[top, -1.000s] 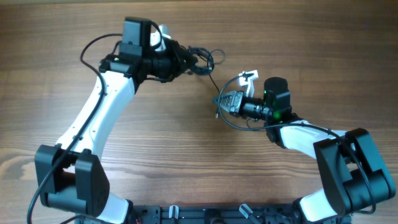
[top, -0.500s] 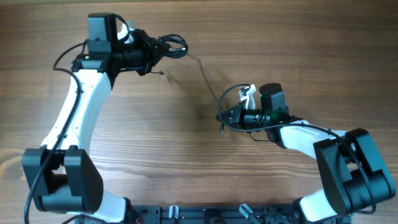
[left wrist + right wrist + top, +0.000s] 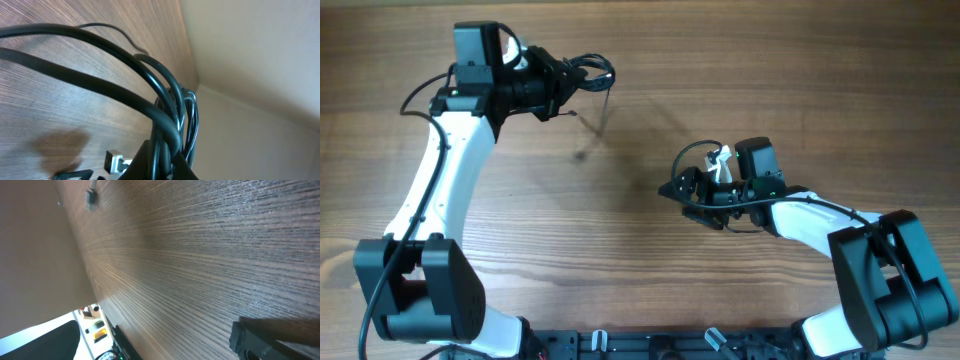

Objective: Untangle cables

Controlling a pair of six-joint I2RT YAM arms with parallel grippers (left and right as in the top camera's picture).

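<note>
Left gripper (image 3: 565,80) pinched shut on thin black cables (image 3: 600,70), likely limp and light, best held near plugs; right gripper (image 3: 672,190): wide open

Robotics lab bench with a two-arm rig.

A lab or test setting is suggested by the equipment. Two white-and-black jointed machines, the left arm (image 3: 450,190) and the right arm (image 3: 810,222), are set on bulky black bases at the near edge of a wood-grain table (image 3: 620,270). A black rail (image 3: 650,345) with clamps is fixed between the bases, and thick black wiring (image 3: 470,70) is looped along the links. A plain pale wall (image 3: 260,60) is seen behind the table in the left wrist view. A white unit (image 3: 95,327) with small coloured labels is glimpsed past the table edge in the right wrist view; what it is cannot be told.
</note>
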